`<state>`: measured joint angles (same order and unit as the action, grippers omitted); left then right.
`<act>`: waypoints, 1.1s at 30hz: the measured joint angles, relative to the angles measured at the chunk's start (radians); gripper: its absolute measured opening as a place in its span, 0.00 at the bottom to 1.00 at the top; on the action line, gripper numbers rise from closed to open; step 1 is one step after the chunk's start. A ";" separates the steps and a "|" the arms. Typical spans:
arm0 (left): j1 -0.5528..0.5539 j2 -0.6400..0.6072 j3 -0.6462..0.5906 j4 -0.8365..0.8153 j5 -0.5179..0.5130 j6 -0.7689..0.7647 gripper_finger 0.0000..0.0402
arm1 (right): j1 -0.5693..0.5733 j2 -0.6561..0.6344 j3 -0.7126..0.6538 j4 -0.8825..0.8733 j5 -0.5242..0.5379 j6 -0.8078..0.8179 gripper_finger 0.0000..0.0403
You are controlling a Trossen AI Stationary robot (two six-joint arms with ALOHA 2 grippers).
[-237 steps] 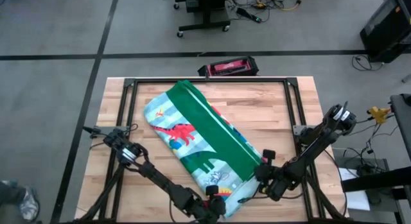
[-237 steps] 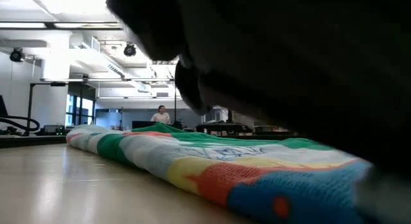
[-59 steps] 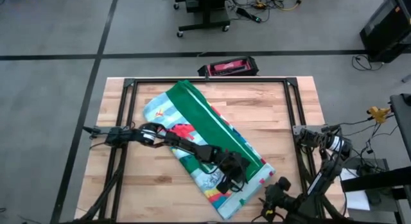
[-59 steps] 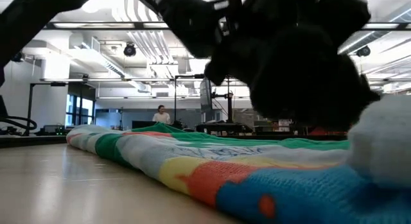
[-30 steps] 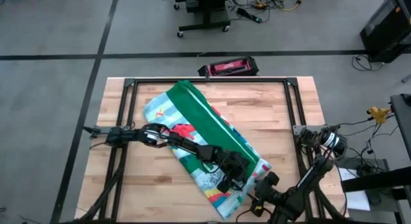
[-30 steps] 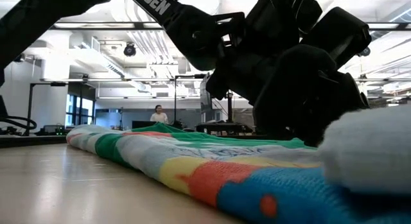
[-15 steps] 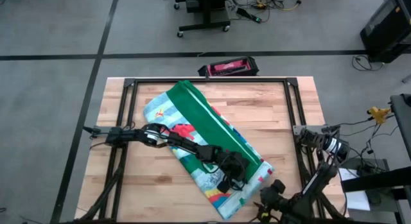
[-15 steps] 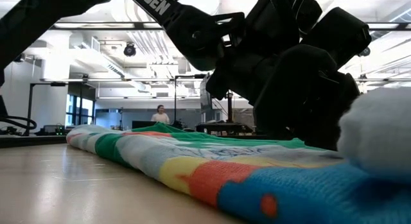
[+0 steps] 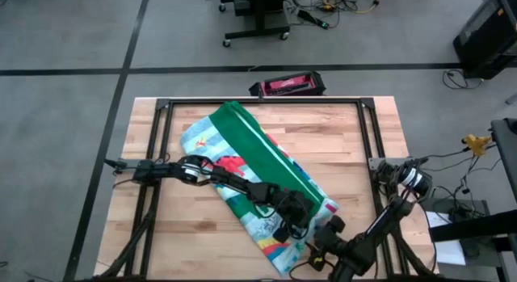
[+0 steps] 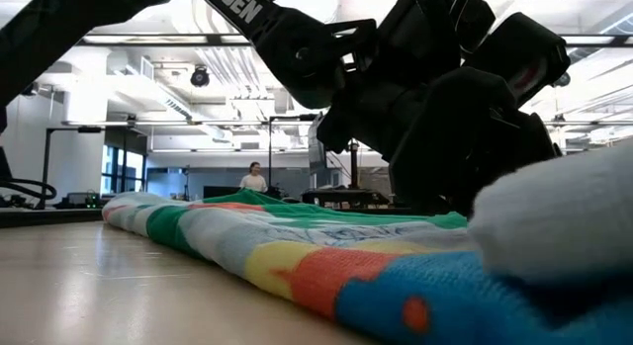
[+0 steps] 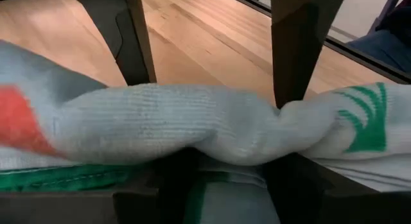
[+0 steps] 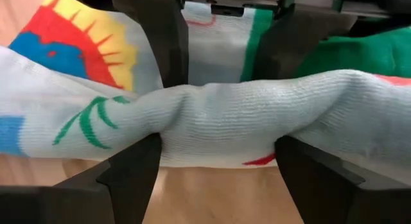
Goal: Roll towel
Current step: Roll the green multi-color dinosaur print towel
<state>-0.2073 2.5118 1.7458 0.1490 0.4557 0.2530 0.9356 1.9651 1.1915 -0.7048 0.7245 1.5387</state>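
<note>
The towel (image 9: 250, 161), pale blue with dinosaurs and a broad green band, lies folded in a long strip slanting from the far left to the near right of the table. Its underside rests on the wood. My left gripper (image 9: 297, 225) reaches in from the table's left over the strip's near right end. My right gripper (image 9: 323, 237) faces it from the near right. Both are part open at the same thick ridge of cloth (image 10: 564, 216), which stands raised above the strip. My left gripper holds the raised ridge (image 11: 192, 121) at the towel's near right end, bunched between its two fingers; several layers. It comes slanting down from the table's left. The cloth drapes over its fingers (image 11: 292, 185) and hides their tips. My right gripper holds the same ridge (image 12: 218, 128) from the opposite side, coming from the near right. The bunched layers sit between its two fingers (image 12: 135, 176). The ridge is lifted off the strip, and the rest of the towel stays on the table.
Black frame rails (image 9: 367, 145) run around the tabletop. Bare wood (image 9: 339, 136) shows to the far right of the towel. A red and black case (image 9: 287, 84) lies just past the far edge. A person (image 10: 255, 177) stands far back in the room.
My right gripper has swung a little toward the table's right edge and back toward the left, carrying the towel's end. The raised ridge of cloth has shifted with it; the rest of the strip has stayed in place.
</note>
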 joint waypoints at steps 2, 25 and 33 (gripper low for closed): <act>0.000 0.000 0.000 0.000 0.000 0.000 0.41 | 0.000 -0.003 0.000 -0.001 -0.003 0.004 0.69; -0.001 -0.044 -0.006 -0.016 -0.014 0.014 0.44 | 0.141 -0.076 -0.014 -0.132 -0.121 0.163 0.70; 0.001 -0.051 -0.003 0.091 -0.028 0.064 0.46 | 0.151 -0.032 -0.014 -0.111 -0.120 0.172 0.72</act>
<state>-0.2062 2.4612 1.7432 0.2399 0.4273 0.3168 1.0863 1.9333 1.1770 -0.8159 0.6042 1.7112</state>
